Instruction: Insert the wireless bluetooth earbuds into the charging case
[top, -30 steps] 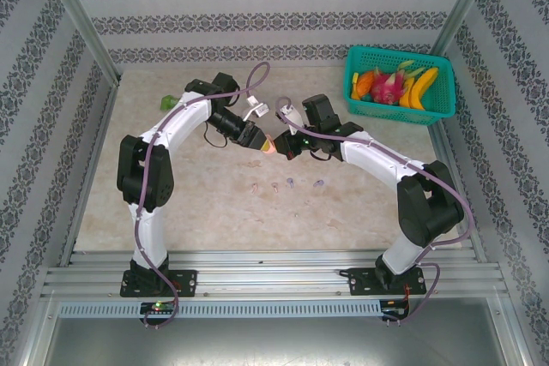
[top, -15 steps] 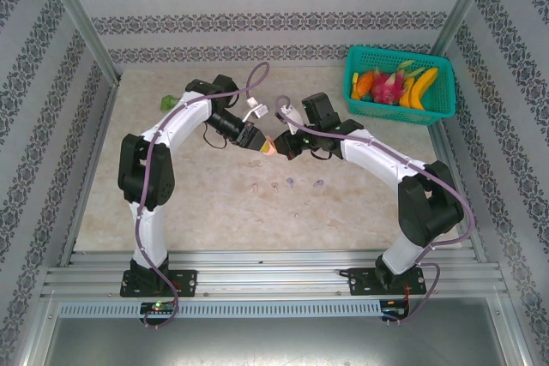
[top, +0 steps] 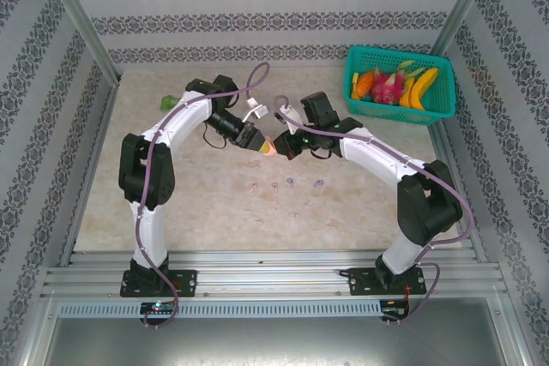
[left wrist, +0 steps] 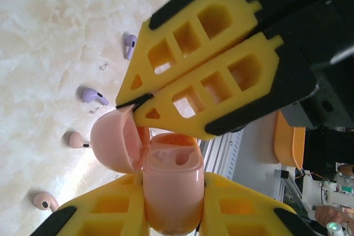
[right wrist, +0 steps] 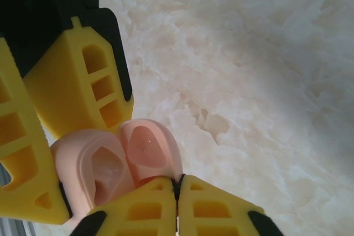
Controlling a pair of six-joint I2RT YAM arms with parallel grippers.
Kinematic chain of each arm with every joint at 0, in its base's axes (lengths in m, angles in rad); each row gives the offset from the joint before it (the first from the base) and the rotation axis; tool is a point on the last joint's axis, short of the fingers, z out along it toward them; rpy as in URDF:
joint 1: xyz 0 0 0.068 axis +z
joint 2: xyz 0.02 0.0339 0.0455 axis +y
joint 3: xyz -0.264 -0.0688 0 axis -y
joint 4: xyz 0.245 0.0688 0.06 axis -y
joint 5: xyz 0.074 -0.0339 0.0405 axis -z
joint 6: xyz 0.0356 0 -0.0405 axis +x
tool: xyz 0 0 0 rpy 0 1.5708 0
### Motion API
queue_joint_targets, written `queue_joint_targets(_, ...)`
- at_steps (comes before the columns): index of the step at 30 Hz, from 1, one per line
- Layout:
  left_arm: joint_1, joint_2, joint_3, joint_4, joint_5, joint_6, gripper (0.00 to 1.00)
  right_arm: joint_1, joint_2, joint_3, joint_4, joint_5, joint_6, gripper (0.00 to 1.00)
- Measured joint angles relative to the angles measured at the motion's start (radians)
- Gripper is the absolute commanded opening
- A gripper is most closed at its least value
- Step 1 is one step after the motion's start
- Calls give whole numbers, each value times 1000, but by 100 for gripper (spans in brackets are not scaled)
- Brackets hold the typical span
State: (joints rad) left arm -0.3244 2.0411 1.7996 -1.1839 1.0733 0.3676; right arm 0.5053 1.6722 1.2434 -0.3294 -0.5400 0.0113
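Note:
A pale pink charging case (left wrist: 173,189) stands between the fingers of my left gripper (left wrist: 174,192), which is shut on its body. Its lid (left wrist: 113,142) hangs open to the side, and the sockets inside look empty. My right gripper (right wrist: 178,183) is shut, its fingertips (left wrist: 138,100) pressed against the lid's rim (right wrist: 148,147). The two grippers meet above mid-table (top: 270,145). Below them on the marble lie two lilac earbuds (left wrist: 130,44) (left wrist: 94,96) and two pale pink earbuds (left wrist: 77,140) (left wrist: 44,200), seen as tiny specks in the top view (top: 274,186).
A teal basket (top: 439,100) of toy fruit sits at the back right. A small green object (top: 169,102) lies at the back left beside the left arm. Patterned walls and metal posts ring the table.

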Motion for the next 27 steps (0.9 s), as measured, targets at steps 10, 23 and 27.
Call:
queue_joint_targets(10,32,-135,-233,237,21,-124,0,-45,-110,-27,27,-56,75,44)
queue_joint_targets(23,52,-516,-542,688,-271,-404,0,-50,-332,-182,41,117,373,52)
queue_joint_targets(27,52,-627,-691,842,-386,-450,0,-22,-322,-188,11,206,476,52)
